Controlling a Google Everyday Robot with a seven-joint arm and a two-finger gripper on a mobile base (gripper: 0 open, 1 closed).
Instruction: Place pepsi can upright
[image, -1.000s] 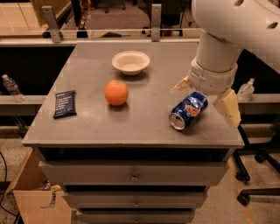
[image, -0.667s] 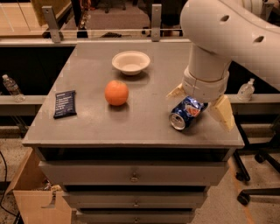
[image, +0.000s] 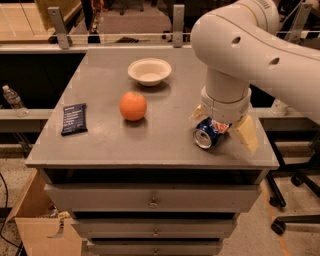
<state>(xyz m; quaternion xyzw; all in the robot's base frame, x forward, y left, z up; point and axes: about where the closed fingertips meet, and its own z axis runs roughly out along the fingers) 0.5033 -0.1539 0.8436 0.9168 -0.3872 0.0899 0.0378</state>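
The pepsi can (image: 208, 135) lies on its side near the front right of the grey table (image: 110, 145), its silver end facing the front. My gripper (image: 222, 131) hangs straight down over it, open, with one tan finger (image: 196, 113) at the can's back left and the other finger (image: 246, 135) to its right. The fingers straddle the can and are starting to close on it. The white wrist hides the can's rear part.
An orange (image: 133, 106) sits mid-table, a white bowl (image: 149, 71) behind it, and a flat dark blue snack-bar wrapper (image: 74, 118) at the left. The table's front edge is close to the can. Drawers sit below, a cardboard box (image: 40, 225) at the lower left.
My arm has swung left and come down over the can, so the fingers now straddle it. The can has stayed on its side in the same place.
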